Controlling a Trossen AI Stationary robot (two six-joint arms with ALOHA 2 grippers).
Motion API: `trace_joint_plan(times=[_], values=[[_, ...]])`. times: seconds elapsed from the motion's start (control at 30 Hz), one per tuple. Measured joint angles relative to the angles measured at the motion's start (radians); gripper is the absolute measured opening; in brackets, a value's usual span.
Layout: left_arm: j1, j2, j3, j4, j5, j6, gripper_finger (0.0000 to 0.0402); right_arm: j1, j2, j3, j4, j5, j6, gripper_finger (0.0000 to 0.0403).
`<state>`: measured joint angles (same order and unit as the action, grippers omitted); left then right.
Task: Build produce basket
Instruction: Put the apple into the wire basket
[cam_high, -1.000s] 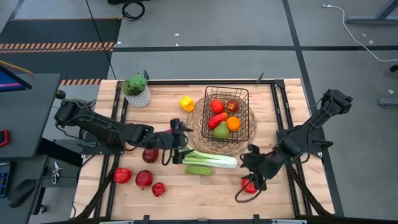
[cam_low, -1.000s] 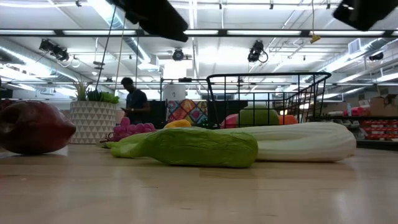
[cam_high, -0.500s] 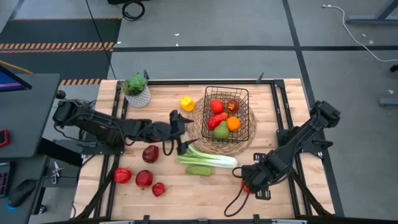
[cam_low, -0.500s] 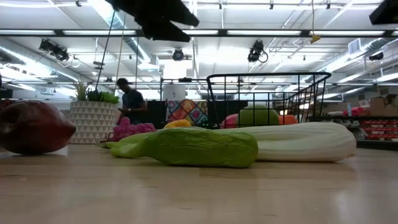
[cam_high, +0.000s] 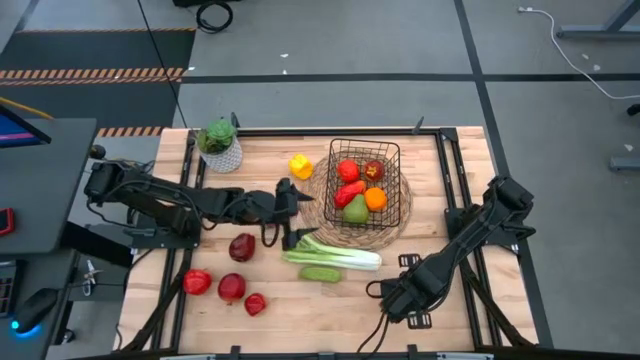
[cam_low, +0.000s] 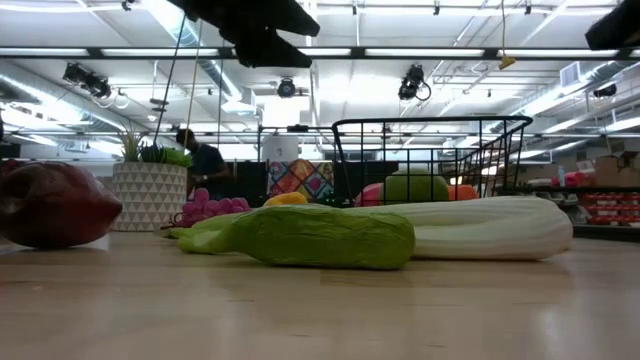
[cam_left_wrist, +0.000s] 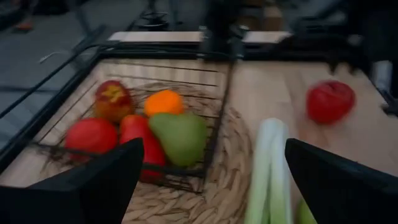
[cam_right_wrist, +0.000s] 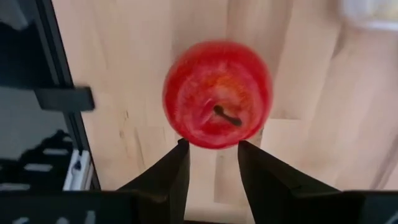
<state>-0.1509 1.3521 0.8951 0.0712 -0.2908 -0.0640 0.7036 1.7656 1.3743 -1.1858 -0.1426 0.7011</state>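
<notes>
- Right tool (cam_right_wrist: 211, 150) is low over the front right of the tabletop (cam_high: 460, 300), tips at the near edge of a red apple (cam_right_wrist: 217, 93). It has no grip, but I cannot tell if it touches.
- The apple sits on the bare wood, stem up. The high view hides it under the arm.
- Left tool (cam_high: 290, 212) is spread wide and holds nothing. It hovers mid-tabletop, just beside the woven mat (cam_high: 318, 200), facing the basket.
- The leek (cam_high: 340, 257) lies below the left tool, with the cucumber (cam_high: 320, 273) touching its front side. Neither is held.
- The basket (cam_high: 332, 172) stands on the mat at back centre, already holding red, orange and green pieces.
- Loose produce: yellow pepper (cam_high: 299, 165) near the mat, dark red apple (cam_high: 241, 247) mid-left, three red pieces (cam_high: 231, 288) at front left, and grapes (cam_low: 205, 208) near the plant pot (cam_high: 222, 150).
- Step in hand, as I judge it: the right arm is picking the apple and the left arm waits. The task is partly done, with most pieces still outside.
- Next move calls for a firm pinch on the round apple, which could roll or slip out. Then lift clear of the leek, carry over the tall wire rim and release above a free spot.
- Risk: clipping the basket wall or the left arm, which is parked close to that path.
</notes>
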Motion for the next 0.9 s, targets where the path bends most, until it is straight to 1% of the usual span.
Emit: trace_joint_plan(times=[0.1,0.2,0.33,0.5,0.57,0.67,0.77,0.9], values=[[-0.010,0.000,0.000,0.001,0.024,0.040,0.0396,0.001,0.016,0.000,-0.011,-0.015,-0.020,0.0142],[-0.011,0.000,0.000,0.008,0.026,0.053,0.0396,0.001,0.019,-0.002,-0.024,0.013,-0.045,0.0142],[-0.002,0.000,0.000,0.011,0.025,0.054,0.0396,-0.001,0.016,-0.003,-0.035,0.021,-0.085,0.0142],[-0.002,0.000,0.000,0.013,0.025,0.059,0.0396,-0.008,0.017,-0.003,-0.024,0.083,-0.165,0.0142],[-0.003,0.000,0.000,0.012,0.026,0.061,0.0396,-0.008,0.017,-0.003,-0.015,0.104,-0.220,0.0142],[-0.003,0.000,0.000,0.006,0.025,0.061,0.0396,0.005,0.017,-0.003,-0.016,0.117,-0.354,0.0139],[-0.003,0.000,0.000,0.003,0.025,0.060,0.0396,0.023,0.017,-0.003,-0.016,0.117,-0.508,0.0130],[-0.003,0.000,0.000,-0.014,0.026,0.057,0.0396,0.048,0.017,-0.003,-0.015,0.117,-0.645,0.0115]])
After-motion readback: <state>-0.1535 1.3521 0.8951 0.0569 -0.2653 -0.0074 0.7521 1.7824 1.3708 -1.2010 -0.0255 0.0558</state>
